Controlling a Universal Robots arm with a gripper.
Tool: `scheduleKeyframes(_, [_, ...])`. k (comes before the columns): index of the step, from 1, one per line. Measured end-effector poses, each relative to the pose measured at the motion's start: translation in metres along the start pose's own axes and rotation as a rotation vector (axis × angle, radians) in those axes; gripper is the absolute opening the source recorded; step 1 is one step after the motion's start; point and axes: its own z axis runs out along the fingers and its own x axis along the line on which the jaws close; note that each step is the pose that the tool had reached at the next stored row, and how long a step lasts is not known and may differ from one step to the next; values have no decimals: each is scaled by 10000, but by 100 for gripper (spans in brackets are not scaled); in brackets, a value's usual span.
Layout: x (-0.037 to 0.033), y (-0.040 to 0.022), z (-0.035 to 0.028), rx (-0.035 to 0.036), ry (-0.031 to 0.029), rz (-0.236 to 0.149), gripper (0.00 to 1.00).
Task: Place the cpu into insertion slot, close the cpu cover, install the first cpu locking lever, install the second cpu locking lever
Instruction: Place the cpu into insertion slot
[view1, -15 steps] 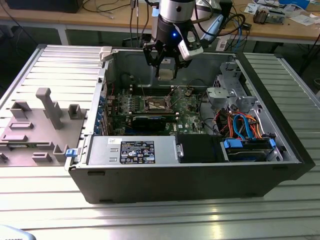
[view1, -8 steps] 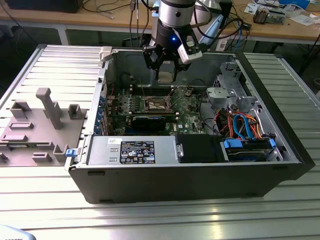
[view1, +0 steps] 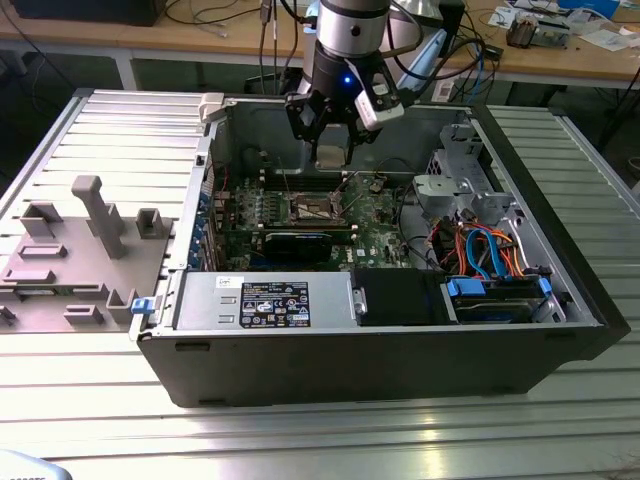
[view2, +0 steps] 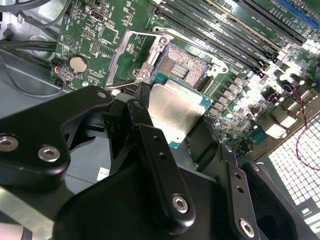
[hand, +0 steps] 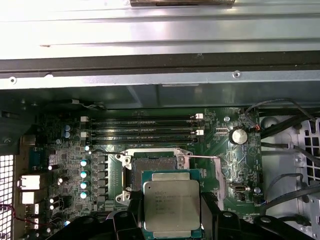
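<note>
Your gripper (view2: 172, 120) is clamped on the cpu (hand: 171, 210) by two opposite edges, held flat above the motherboard (hand: 235, 170). The open insertion slot (hand: 149, 167) lies below, just beyond the chip.

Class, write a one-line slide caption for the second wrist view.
The gripper holds the cpu close to the uncovered insertion slot.
</note>
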Motion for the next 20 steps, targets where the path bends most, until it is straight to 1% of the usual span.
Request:
scheduleKeyframes(5, [16,-1,4,0,0,0,55])
scheduleKeyframes(20, [17,-1,5,-3,-12,135,55])
